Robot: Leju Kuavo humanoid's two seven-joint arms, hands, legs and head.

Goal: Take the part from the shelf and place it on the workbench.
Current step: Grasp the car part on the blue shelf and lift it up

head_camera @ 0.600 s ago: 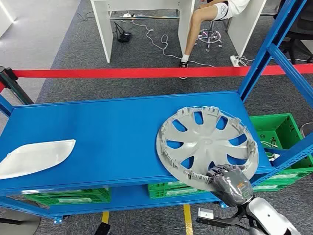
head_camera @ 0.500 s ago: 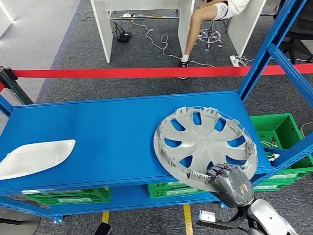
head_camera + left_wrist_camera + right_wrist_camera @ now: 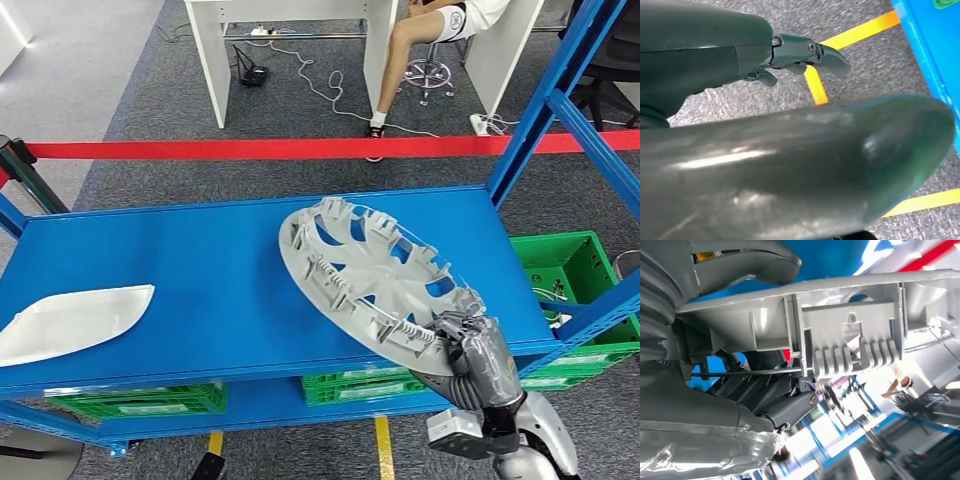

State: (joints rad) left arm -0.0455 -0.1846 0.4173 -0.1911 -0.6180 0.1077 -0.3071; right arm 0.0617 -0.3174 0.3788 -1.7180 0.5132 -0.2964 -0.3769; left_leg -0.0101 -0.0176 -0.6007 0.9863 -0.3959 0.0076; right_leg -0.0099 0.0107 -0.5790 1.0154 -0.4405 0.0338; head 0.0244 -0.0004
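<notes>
1. Blue shelf stands on grey carpet, with a red tape line behind it.
2. Green crates sit under the shelf; what is in them is too small to tell.
3. The right hand grips the grey wheel cover by its near edge, tilted up off the shelf.
4. A white flat part lies far left.
5. The right wrist view shows ribs and clips on the cover's rim.
6. The left hand hangs over yellow floor lines, fingers apart, holding nothing.

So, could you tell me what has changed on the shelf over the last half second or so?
The right hand, gripping the hubcap at its near rim, has tilted it up off the blue shelf and shifted it leftward. The white panel has stayed in place, and the left hand hangs over the floor.
</notes>
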